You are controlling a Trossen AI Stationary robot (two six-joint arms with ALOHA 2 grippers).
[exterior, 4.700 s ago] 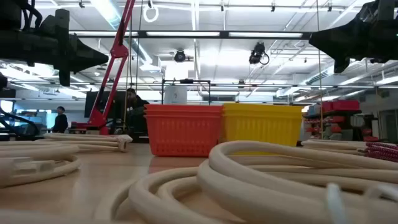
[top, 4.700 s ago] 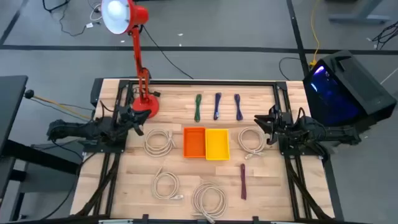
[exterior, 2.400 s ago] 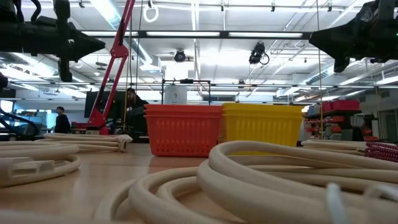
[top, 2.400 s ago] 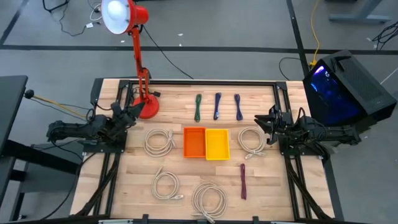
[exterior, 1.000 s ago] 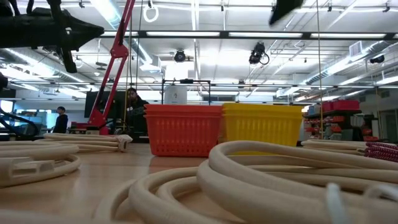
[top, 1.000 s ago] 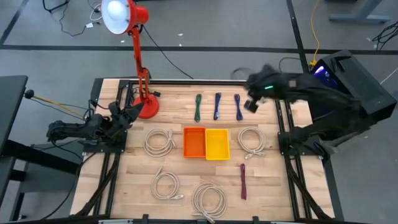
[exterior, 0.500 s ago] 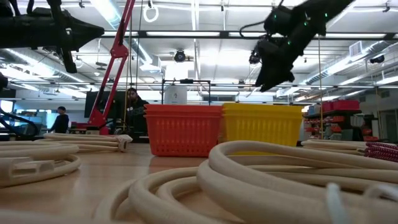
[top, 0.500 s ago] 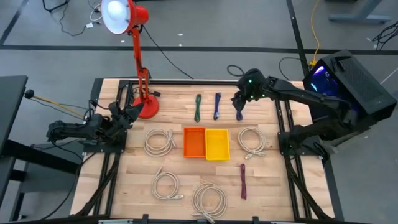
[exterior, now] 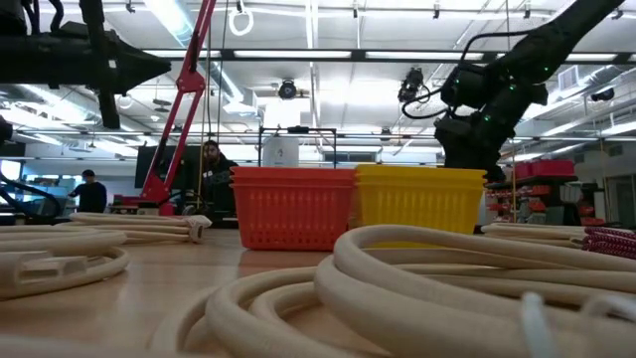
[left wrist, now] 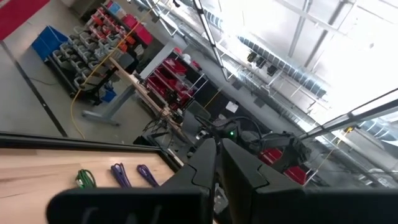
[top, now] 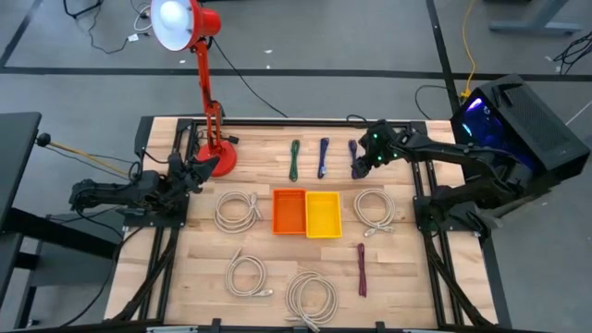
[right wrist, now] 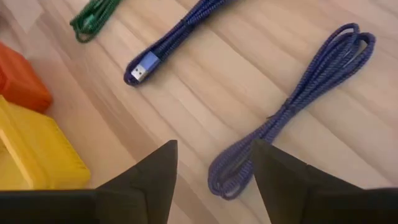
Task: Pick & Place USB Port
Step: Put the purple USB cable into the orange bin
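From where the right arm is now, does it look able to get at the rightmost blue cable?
Probably yes. The right end effector hangs open just over the blue cable, its fingers either side of the near loop, with bare wood around it and nothing in between.

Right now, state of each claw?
Left claw: closed, holding nothing, parked near the red desk lamp.
Right claw: open, empty, over the bundled blue braided USB cable.
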